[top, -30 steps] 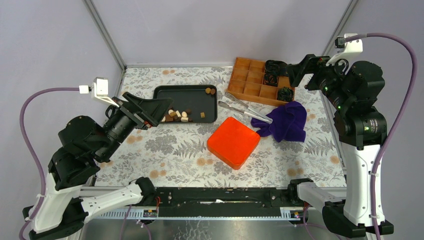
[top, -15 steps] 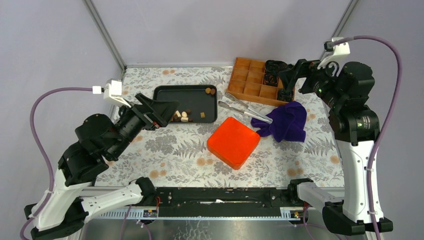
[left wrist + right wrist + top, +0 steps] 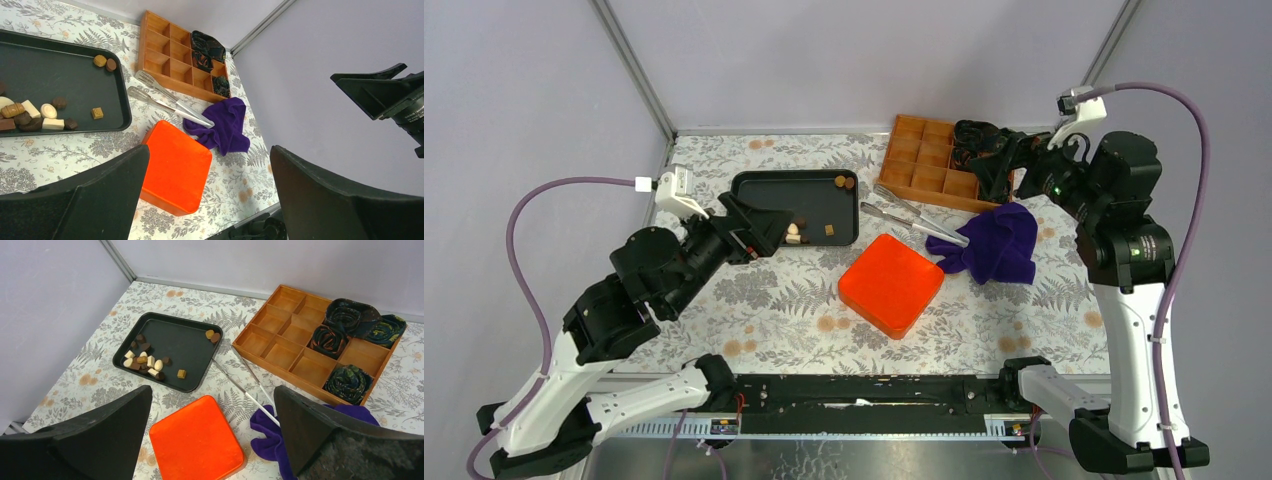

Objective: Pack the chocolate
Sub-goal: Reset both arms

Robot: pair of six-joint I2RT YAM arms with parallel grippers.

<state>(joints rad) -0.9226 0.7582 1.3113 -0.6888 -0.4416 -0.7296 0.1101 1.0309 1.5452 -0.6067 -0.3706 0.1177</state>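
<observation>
The chocolate [image 3: 796, 232] lies as several small dark, light brown and cream pieces at the near left of a black tray [image 3: 809, 196], with two rounds [image 3: 844, 182] at its far right. It also shows in the left wrist view [image 3: 35, 116] and the right wrist view [image 3: 145, 362]. My left gripper [image 3: 769, 228] is open and empty, held above the tray's near left edge and hiding some pieces. My right gripper [image 3: 984, 160] is open and empty above the right end of the wooden divided box [image 3: 929, 160]. In the wrist views the left gripper [image 3: 209, 148] and the right gripper [image 3: 212, 388] both hold nothing.
Black-and-green bundles [image 3: 345, 315] fill several right-hand cells of the box [image 3: 295, 340]. Metal tongs [image 3: 914, 220] lie between tray and box. A purple cloth [image 3: 994, 240] lies beside an orange square lid [image 3: 891, 283] at the table's middle.
My left gripper has moved down and slightly right over the tray's near left edge, covering some chocolates. My right gripper has moved left and down over the wooden box.
</observation>
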